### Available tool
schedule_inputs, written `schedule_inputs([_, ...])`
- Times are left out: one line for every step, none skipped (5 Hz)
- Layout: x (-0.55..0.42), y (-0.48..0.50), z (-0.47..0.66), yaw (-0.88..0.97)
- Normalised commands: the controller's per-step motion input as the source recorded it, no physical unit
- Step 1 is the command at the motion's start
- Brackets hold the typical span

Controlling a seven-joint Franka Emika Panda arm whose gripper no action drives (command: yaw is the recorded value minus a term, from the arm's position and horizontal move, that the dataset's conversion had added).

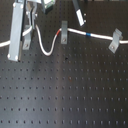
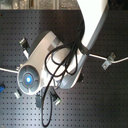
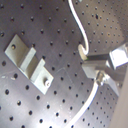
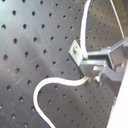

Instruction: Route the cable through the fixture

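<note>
White cable sags between fixture, end effector.

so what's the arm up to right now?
A Franka arm is routing a white cable across a black perforated board. The cable already sits in the middle clip and the clip on the first exterior view's right. The claw holds the cable at its fingertips in both wrist views, beside a third clip that has no cable in it.
</note>
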Motion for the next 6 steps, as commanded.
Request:
schedule_inputs([0.030, -0.004, 0.00, 0.00])
schedule_inputs([0.093, -0.084, -0.02, -0.22])
schedule_inputs([0.312, -0.240, -0.11, -0.35])
schedule_inputs([0.302, -0.363, -0.20, -0.39])
schedule_inputs([0.324, -0.649, 0.00, -0.28])
schedule_inputs([0.243, -0.371, 0.17, -0.07])
